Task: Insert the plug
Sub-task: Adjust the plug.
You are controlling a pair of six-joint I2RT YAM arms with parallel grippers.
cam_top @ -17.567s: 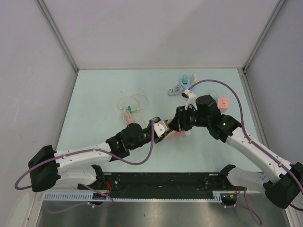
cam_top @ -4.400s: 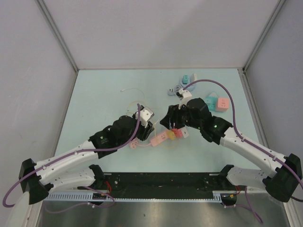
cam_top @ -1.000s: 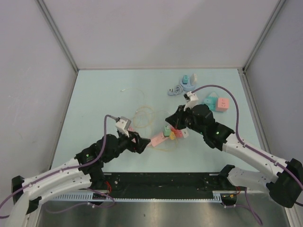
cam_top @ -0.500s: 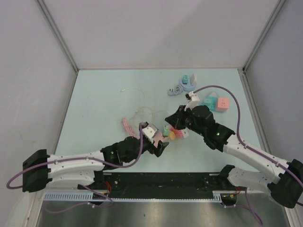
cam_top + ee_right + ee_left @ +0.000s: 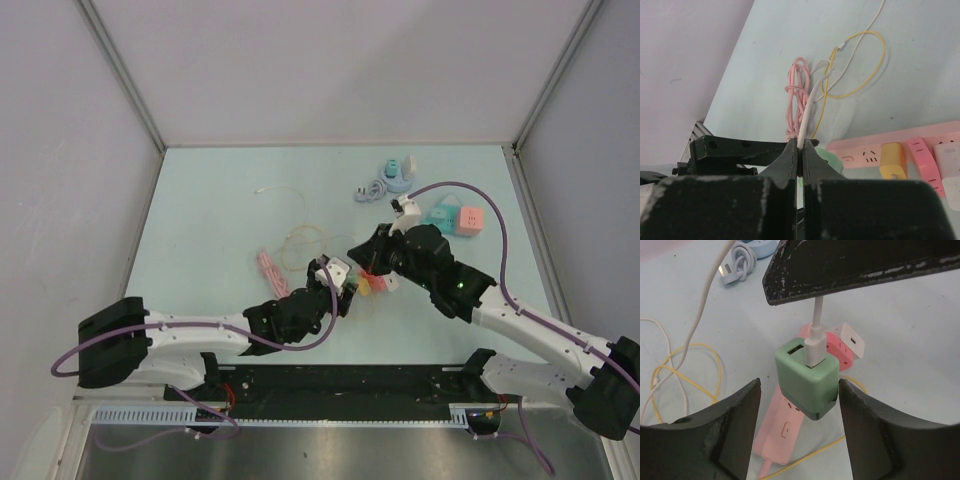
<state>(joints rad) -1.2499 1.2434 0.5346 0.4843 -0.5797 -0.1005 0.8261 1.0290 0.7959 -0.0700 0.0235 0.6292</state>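
Over pink strip: left gripper spread astride green charger; right gripper pinches white cable. Off-axis push could bend plug, tip charger.

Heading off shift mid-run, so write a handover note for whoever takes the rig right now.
Left gripper: open, jaws flanking the green charger, which hangs above the pink power strip; contact unclear.
Right gripper: shut on the white cable just above the white plug.
Done: the white plug looks seated in one port of the green charger; the port beside it is empty.
Left: probably confirm the seating, release the white cable, back both arms off.
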